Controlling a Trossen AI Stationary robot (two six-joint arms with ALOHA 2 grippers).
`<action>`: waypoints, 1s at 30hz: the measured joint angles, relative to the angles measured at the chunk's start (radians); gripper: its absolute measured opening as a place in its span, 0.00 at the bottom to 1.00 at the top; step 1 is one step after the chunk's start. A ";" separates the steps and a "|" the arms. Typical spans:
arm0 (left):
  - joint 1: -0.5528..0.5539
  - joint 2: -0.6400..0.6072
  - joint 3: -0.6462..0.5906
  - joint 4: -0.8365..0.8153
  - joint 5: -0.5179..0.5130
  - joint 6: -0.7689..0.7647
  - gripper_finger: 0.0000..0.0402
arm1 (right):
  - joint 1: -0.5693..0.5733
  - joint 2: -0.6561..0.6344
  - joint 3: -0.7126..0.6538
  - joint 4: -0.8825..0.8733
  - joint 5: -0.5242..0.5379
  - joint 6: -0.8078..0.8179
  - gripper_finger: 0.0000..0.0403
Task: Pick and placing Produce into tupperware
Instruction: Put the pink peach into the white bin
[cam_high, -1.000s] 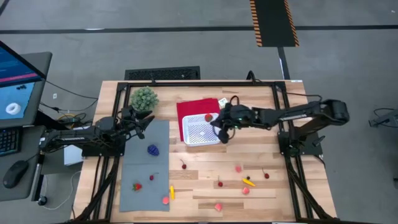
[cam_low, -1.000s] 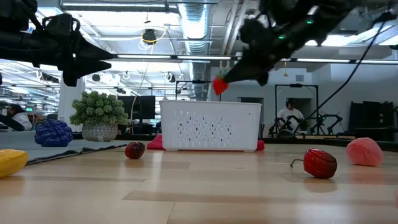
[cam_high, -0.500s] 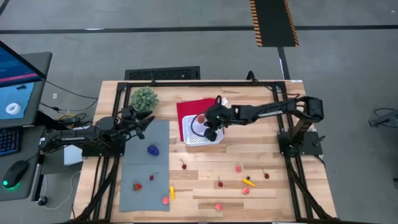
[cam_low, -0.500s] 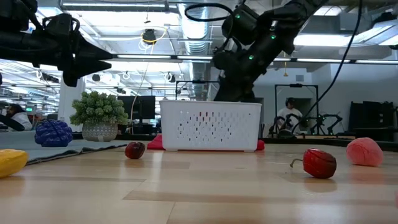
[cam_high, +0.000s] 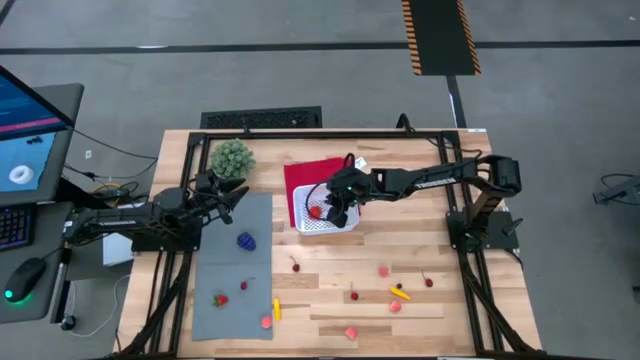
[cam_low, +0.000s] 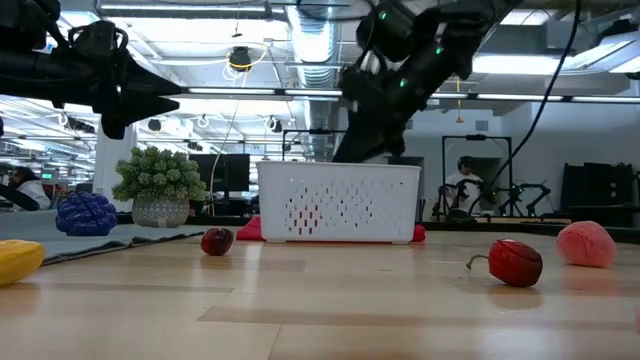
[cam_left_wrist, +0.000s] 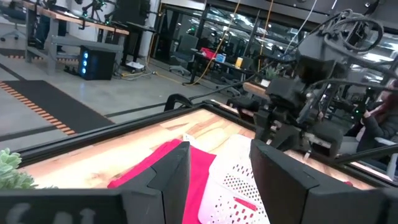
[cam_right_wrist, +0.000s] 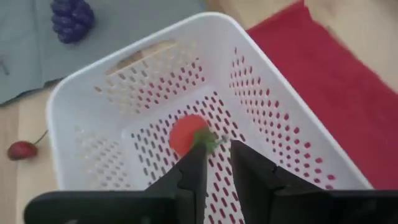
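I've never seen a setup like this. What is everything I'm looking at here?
Table: one, light wood, under everything.
Mat: one, grey, on the table's left side.
Cloth: one, red, flat, partly under the basket.
Basket: one, white, perforated, near the table's middle.
Strawberry: one, red, inside the basket.
Grapes: one bunch, purple, on the mat.
Other toy produce: about eleven, red, pink and two yellow; seven on bare wood, four on the mat or at its edge.
Plant: one, green, bushy, at the table's far left.
Monitor: one, beside the table's left.
People: at least two, far back in the room.
Left gripper: dark, open, empty, over the mat's far edge.
Right gripper: dark, open, over the basket, above the strawberry.
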 joint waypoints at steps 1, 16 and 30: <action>0.000 0.000 0.000 0.000 0.000 0.000 0.39 | 0.006 -0.021 0.000 0.002 0.000 -0.009 0.24; 0.000 0.000 0.000 -0.030 0.000 -0.039 0.39 | 0.106 -0.442 0.000 -0.225 0.060 -0.029 0.23; 0.000 0.000 0.000 -0.023 0.000 -0.043 0.39 | 0.375 -0.595 -0.141 -0.420 0.175 0.230 0.23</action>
